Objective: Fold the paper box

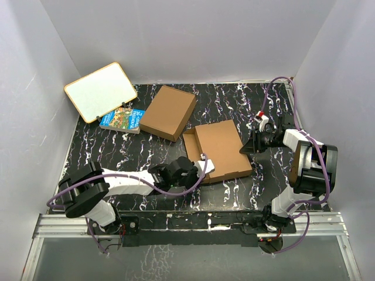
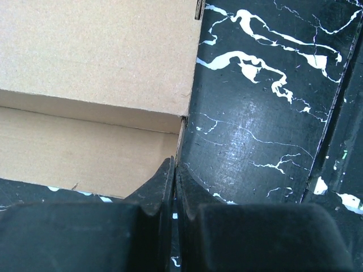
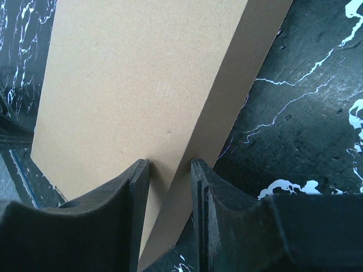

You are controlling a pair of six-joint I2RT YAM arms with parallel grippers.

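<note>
Your box [image 1: 222, 146] looks nearly closed, left side untucked; right gripper [image 3: 167, 170] pinches its edge, left gripper [image 2: 174, 167] pinches its thin side wall.

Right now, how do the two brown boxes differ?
The near box shows a flap along its left edge; the far box shows none. The right pincer grips the near box; no pincer touches the far box, beside the book. Both are flat brown cardboard.

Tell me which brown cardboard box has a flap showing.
The nearer paper box shows a flap along its left edge. The other brown box, farther back beside the book, shows none.
</note>
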